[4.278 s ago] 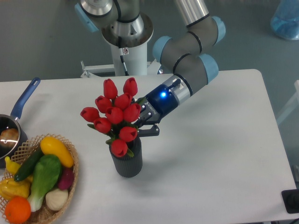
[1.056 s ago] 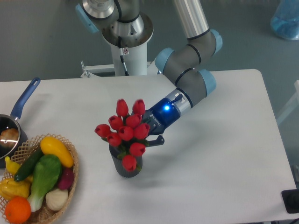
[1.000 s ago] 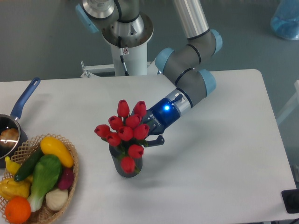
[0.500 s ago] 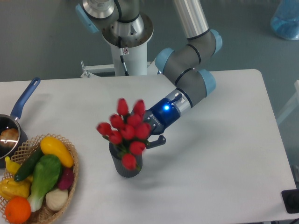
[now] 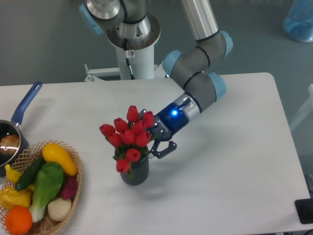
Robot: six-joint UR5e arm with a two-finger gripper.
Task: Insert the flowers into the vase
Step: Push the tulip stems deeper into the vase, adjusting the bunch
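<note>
I have the white bench [image 5: 234, 161] broad under everything; the hand [image 5: 155, 146] sits just right of the red tulips [image 5: 128, 137], its fingers spread and gripping nothing, I judge so the bunch can settle; the tulips stand in the dark ribbed vase [image 5: 135, 170], stems down its mouth, leaning slightly left; the wicker basket of vegetables [image 5: 34, 193] and blue-handled saucepan [image 5: 14, 132] lie well apart, obstructing nothing.
</note>
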